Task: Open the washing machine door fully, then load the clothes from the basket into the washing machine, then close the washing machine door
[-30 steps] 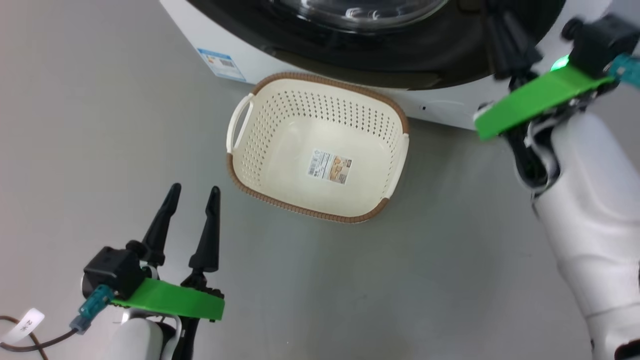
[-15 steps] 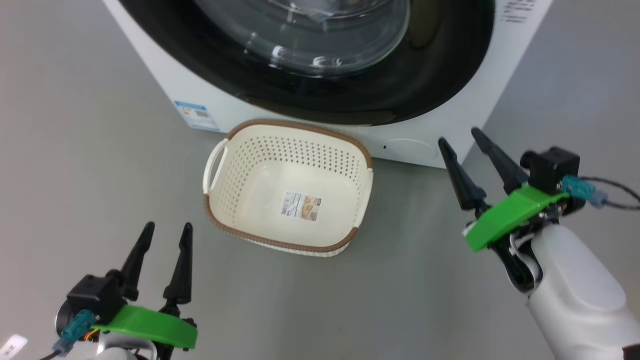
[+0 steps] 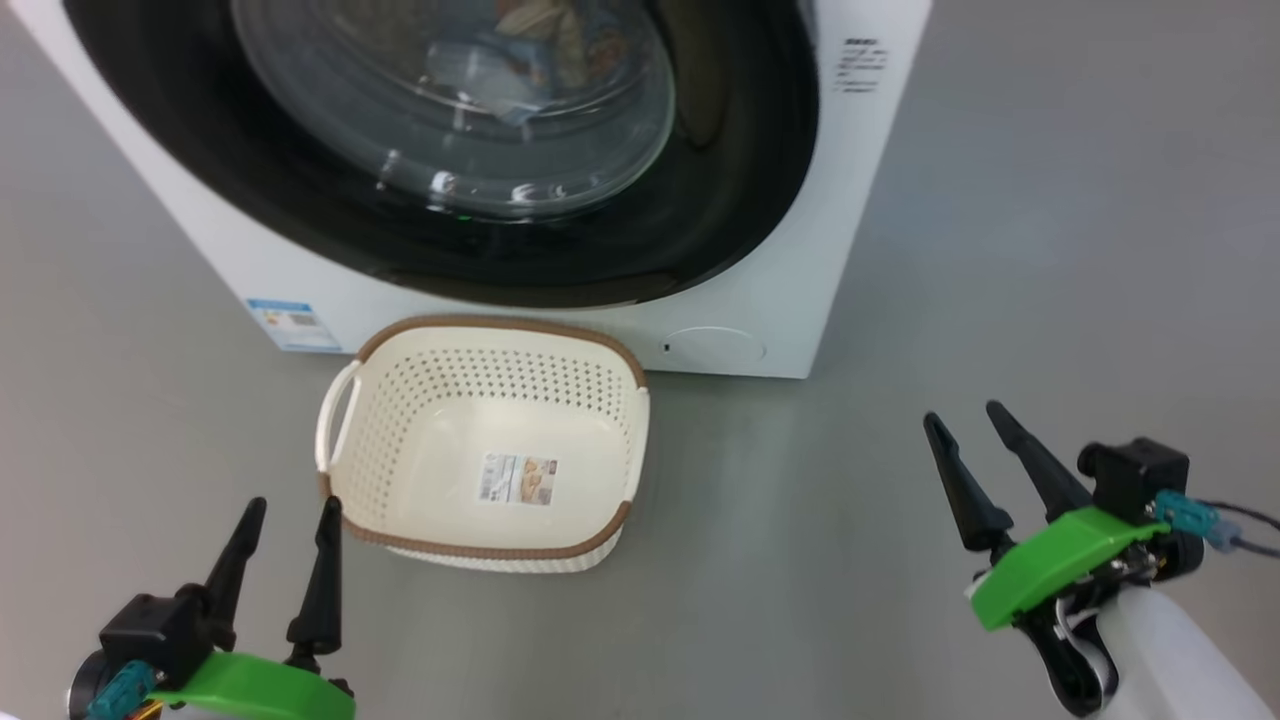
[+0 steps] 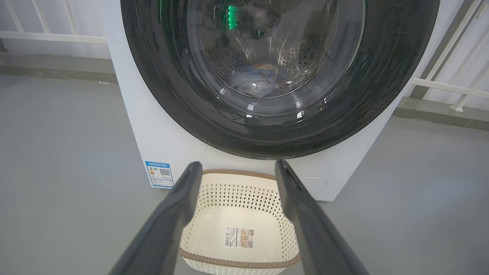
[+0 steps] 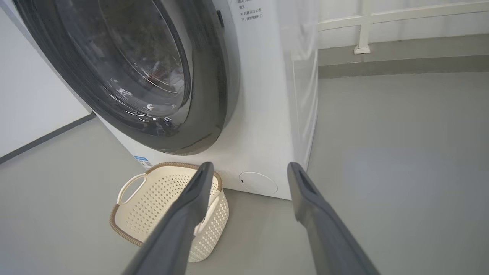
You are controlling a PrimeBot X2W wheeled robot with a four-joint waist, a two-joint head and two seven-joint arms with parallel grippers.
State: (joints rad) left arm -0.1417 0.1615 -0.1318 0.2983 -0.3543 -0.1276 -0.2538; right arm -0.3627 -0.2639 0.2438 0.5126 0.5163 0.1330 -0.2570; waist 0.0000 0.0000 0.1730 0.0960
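1. You see a blue sticker (image 3: pixel 292 325) with a QR code on the washing machine (image 3: pixel 850 200), lower left of the washing machine door (image 3: pixel 730 180); its wording is illegible.
2. Right of that door, dark print (image 5: pixel 250 11) is too small for you to read.
3. Below the door, a barcoded paper label (image 3: pixel 517 479) lies in the basket (image 3: pixel 500 322), unreadable.

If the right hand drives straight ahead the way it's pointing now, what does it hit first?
Probably the washing machine, at its white lower front corner by the round service flap. The right hand is open and empty, and the basket lies left of its line. Depth is unclear.
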